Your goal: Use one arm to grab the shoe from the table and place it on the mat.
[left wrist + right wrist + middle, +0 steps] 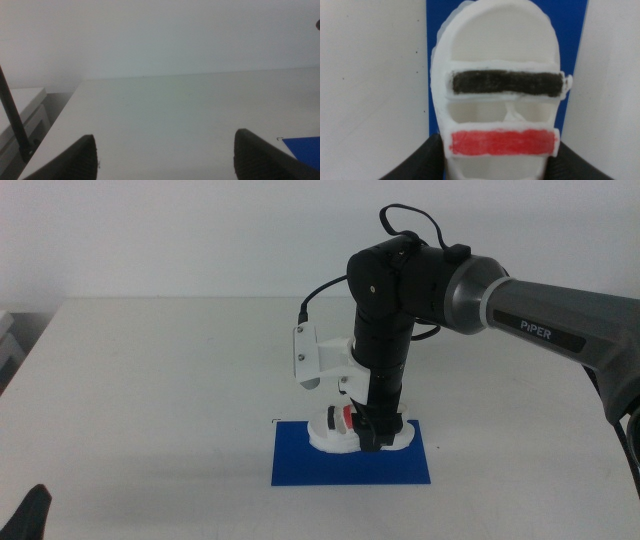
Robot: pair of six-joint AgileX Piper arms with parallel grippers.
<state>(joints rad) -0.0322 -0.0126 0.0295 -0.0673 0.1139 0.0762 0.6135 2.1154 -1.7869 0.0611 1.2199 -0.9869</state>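
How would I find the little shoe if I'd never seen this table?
Look at the white table, then the blue mat near its front. The shoe is just over it, in the right gripper: white, with one black and one red strap.

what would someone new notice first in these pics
The right arm reaches in from the right and points straight down, its tool shut on the white shoe, which is just over the blue mat near the table's front. In the right wrist view the shoe's black strap and red strap fill the frame. The left tool waits open at the bottom left corner.
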